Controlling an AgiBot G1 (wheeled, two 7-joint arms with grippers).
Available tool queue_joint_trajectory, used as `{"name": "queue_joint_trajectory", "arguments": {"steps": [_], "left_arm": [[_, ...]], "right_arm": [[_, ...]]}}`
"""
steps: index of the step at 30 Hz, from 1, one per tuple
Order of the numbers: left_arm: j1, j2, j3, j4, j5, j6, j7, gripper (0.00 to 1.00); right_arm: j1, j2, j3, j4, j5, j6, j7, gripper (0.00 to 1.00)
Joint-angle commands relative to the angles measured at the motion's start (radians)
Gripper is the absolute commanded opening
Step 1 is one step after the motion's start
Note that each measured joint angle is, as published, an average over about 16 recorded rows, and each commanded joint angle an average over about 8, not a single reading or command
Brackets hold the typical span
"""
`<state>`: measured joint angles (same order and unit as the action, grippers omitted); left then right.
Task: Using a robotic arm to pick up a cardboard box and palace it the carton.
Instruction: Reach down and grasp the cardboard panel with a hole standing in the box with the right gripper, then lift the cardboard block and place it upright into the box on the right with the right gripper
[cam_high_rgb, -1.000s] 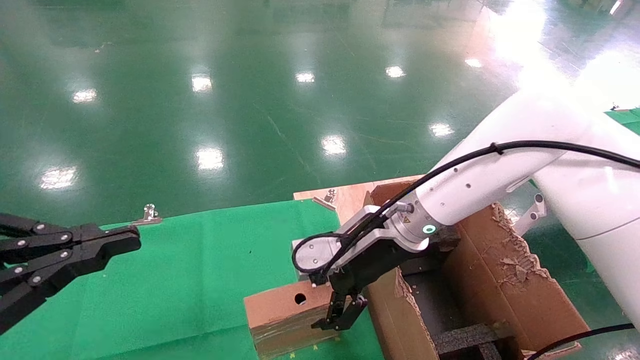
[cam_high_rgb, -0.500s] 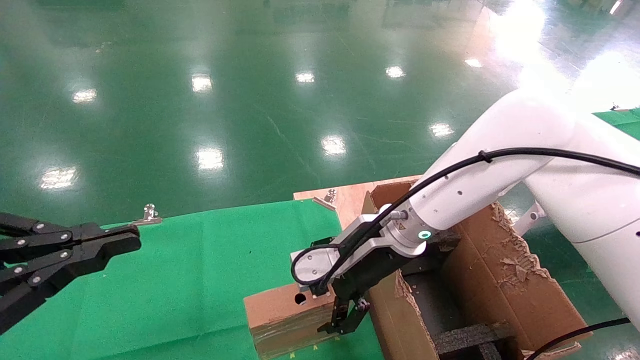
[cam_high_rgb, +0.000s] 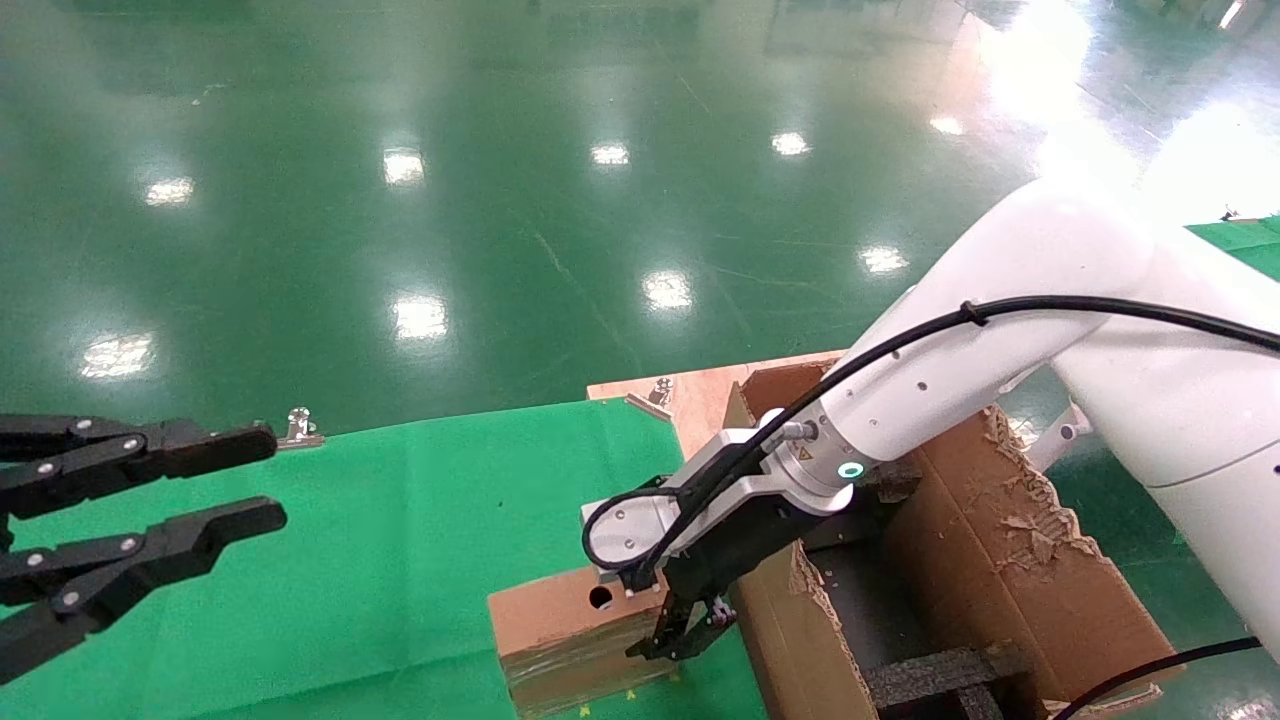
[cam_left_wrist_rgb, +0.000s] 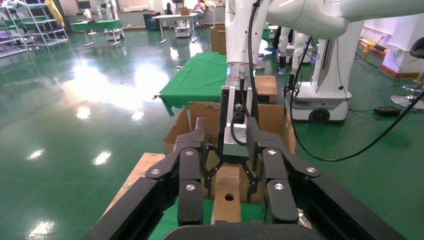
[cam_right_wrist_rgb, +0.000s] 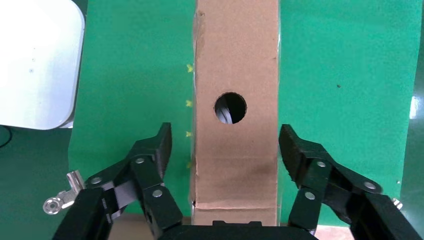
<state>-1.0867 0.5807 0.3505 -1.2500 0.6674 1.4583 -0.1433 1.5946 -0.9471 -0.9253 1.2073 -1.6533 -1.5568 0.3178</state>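
We see right gripper (cam_right_wrist_rgb: 225, 145) jaws wide, straddling the cardboard box (cam_right_wrist_rgb: 235, 110), not touching | left gripper (cam_high_rgb: 240, 480) at 9 o'clock, jaws slightly open, empty

A desk (cam_high_rgb: 400, 560) draped in green cloth (cam_high_rgb: 330, 600) carries the box (cam_high_rgb: 570, 640), lying near its right edge with the round hole up. A metal clip (cam_high_rgb: 297, 428) sits at the cloth's far edge. Just beside the desk, the carton (cam_high_rgb: 1000, 560) stands on a plywood board (cam_high_rgb: 700, 395) over the glossy green floor (cam_high_rgb: 500, 200).
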Motion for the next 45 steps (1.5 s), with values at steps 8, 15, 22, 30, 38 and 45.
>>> {"name": "queue_joint_trajectory", "arguments": {"steps": [8, 15, 22, 30, 38, 45], "left_arm": [[0.0, 0.0, 0.0, 0.0, 0.0, 0.0, 0.0, 1.0], [0.0, 0.0, 0.0, 0.0, 0.0, 0.0, 0.0, 1.0], [0.0, 0.0, 0.0, 0.0, 0.0, 0.0, 0.0, 1.0], [0.0, 0.0, 0.0, 0.0, 0.0, 0.0, 0.0, 1.0], [0.0, 0.0, 0.0, 0.0, 0.0, 0.0, 0.0, 1.0], [0.0, 0.0, 0.0, 0.0, 0.0, 0.0, 0.0, 1.0]], "right_arm": [[-0.002, 0.001, 0.003, -0.001, 0.002, -0.001, -0.001, 0.0], [-0.003, 0.001, 0.004, -0.001, 0.003, -0.001, -0.001, 0.0], [0.021, 0.014, 0.011, -0.02, 0.026, -0.005, -0.011, 0.0], [0.169, 0.047, -0.004, -0.116, 0.128, -0.033, -0.093, 0.0], [0.403, 0.094, -0.111, -0.229, 0.244, -0.039, -0.208, 0.0], [0.533, 0.131, -0.208, -0.273, 0.342, -0.039, -0.257, 0.0]]}}
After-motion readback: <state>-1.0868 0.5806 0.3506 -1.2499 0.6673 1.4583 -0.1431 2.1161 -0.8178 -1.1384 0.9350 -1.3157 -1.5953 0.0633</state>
